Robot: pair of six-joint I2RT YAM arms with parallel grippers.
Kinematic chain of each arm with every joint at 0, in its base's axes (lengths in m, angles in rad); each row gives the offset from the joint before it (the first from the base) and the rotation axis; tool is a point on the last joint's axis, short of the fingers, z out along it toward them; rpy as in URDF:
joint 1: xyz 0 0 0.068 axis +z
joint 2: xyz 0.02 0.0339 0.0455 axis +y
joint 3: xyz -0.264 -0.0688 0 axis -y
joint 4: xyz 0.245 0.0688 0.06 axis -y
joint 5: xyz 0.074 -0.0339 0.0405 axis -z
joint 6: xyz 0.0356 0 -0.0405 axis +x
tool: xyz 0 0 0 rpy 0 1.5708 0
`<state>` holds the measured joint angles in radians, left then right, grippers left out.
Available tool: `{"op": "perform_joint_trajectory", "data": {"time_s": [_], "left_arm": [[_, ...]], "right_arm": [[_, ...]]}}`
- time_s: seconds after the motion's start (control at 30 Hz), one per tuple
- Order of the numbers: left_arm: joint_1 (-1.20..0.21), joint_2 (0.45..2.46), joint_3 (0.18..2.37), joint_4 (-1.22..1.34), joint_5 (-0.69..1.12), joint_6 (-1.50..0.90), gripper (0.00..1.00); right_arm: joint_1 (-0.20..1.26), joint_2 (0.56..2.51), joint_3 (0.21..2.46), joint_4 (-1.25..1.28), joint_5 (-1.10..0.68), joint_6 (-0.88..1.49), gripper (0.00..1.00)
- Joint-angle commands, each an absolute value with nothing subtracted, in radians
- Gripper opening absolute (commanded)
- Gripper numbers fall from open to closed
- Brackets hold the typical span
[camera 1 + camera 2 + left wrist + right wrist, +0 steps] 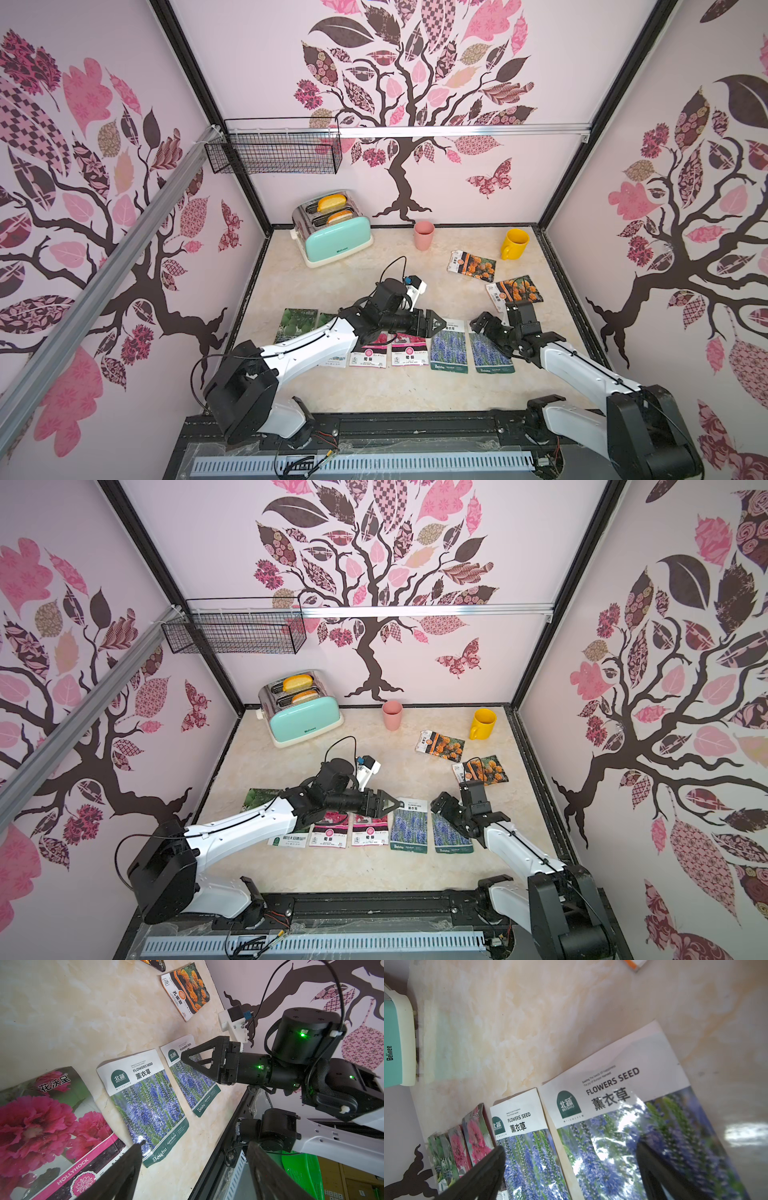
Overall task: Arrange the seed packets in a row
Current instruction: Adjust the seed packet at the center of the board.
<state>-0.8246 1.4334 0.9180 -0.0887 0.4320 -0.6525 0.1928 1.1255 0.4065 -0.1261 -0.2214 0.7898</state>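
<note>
In the toaster (337, 243), two bread slices (331, 202)

Foreground: glossy pink hollyhock seed packet (47, 1126), flat on beige marble tabletop (83, 1012)
Alongside: nearer purple lavender seed packet (145, 1101), then farther purple lavender seed packet (191, 1084), narrow gap between
Beyond: orange marigold seed packet (187, 991), skewed
Left gripper (196, 1147): black fingers spread, empty
Right gripper (187, 1059): over farther lavender packet

**White shells, black joints**

Left arm (307, 345) and right arm (582, 365): white link shells, black motor housings. Right of centre in the left wrist view, green lights dot the joints, a black cable (342, 1005) loops above, and the right gripper (182, 1056) has black open-triangle fingers.
</note>
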Motion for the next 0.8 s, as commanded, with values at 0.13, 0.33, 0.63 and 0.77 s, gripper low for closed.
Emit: {"op": "perform_joint_trajectory", "data": {"time_s": [0.13,0.33,0.63,0.77], "left_arm": [[-0.826,1.453,0.927,-0.058,0.441,-0.651,0.82],[-0.825,1.480,0.958,-0.069,0.431,-0.650,0.82],[-0.824,1.654,1.132,-0.092,0.381,-0.661,0.84],[-0.797,1.806,1.255,-0.091,0.386,-0.690,0.84]], "right_arm": [[0.222,1.130,0.392,-0.207,-0.227,0.822,1.00],[0.222,1.039,0.475,-0.318,-0.171,0.790,1.00],[0.214,1.067,0.711,-0.334,-0.132,0.700,1.00],[0.094,1.252,0.853,-0.238,-0.268,0.647,1.00]]}}
